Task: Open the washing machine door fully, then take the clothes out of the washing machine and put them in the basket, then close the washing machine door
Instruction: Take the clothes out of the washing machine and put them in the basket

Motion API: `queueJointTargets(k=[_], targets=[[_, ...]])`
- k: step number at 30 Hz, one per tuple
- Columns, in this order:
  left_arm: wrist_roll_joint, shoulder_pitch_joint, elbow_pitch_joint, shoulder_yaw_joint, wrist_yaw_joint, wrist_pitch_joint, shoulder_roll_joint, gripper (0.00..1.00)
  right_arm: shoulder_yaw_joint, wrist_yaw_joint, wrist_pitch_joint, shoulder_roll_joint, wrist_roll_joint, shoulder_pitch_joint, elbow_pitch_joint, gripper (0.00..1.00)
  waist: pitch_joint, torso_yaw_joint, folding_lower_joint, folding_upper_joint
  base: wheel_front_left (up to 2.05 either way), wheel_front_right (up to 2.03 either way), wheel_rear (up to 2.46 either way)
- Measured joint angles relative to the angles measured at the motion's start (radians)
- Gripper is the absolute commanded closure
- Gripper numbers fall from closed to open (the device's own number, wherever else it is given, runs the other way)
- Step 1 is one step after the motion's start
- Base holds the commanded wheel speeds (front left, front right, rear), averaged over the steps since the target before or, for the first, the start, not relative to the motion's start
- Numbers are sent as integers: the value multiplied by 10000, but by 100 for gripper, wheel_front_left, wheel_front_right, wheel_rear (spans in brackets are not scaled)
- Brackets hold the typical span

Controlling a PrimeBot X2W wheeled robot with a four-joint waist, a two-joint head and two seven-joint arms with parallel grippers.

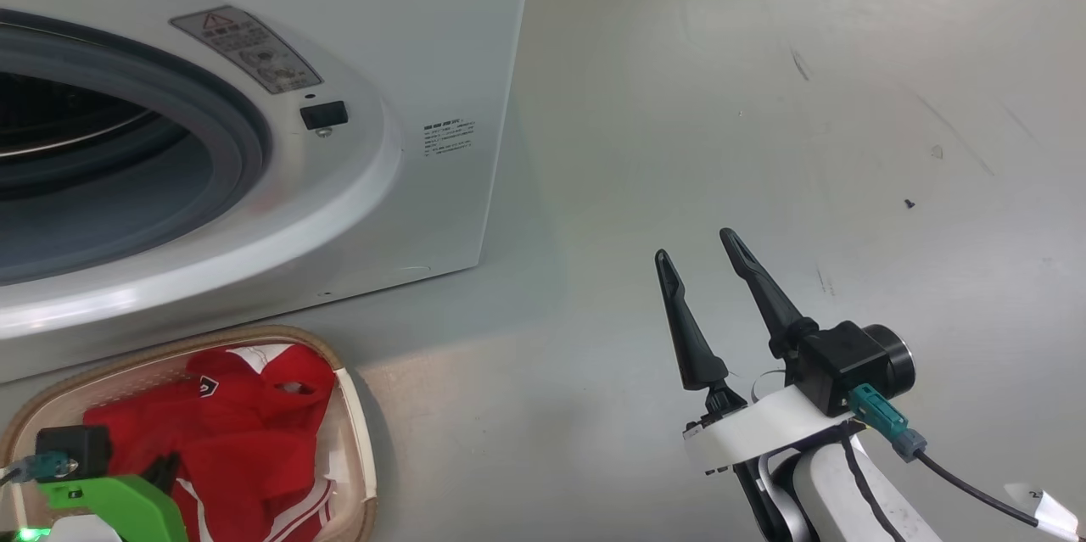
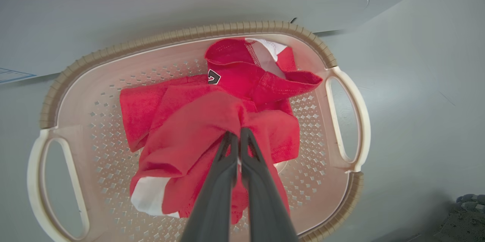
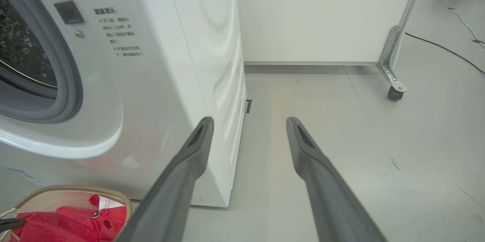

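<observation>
The red clothes (image 2: pixel 197 128) with white trim lie bunched in the cream basket (image 2: pixel 343 60), which stands on the floor in front of the washing machine (image 1: pixel 441 41). My left gripper (image 2: pixel 235 136) points down into the basket and is shut on a fold of the red fabric. The head view shows the basket (image 1: pixel 352 406) and the clothes (image 1: pixel 246 423) at the lower left, below the grey-ringed drum opening (image 1: pixel 246 143). My right gripper (image 1: pixel 696 247) hangs open over bare floor, right of the machine, holding nothing. The washing machine door is out of view.
A white partition panel (image 3: pixel 322 14) on a caster (image 3: pixel 394 92) stands behind the machine's right side. A cable (image 3: pixel 454 11) runs over the grey floor at the far right. A dark textured object (image 2: pixel 470 211) sits near the basket's corner.
</observation>
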Motion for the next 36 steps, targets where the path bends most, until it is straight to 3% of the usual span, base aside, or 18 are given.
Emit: queueJointTargets(k=[9,10,12,13,36], targets=[[-245,-458,648,27,0,-324,-67,100,-2,-167,0,4,-2,-122,-81,0,226,-88,0,0,0,0,0],[-278,-458,738,6,0,-326,-96,94,0,-169,0,2,-2,-126,-81,0,228,-83,0,0,0,0,0],[-326,-463,871,-27,0,-370,-161,45,2,-173,0,4,-6,-146,-81,0,222,-71,0,0,0,0,0],[-332,-476,938,-52,0,-412,-194,2,2,-182,0,2,-10,-159,-81,0,216,-62,0,0,0,0,0],[-763,-796,1434,-874,0,-1400,-794,0,-364,-267,0,0,109,-164,314,0,-995,670,0,0,0,0,0]])
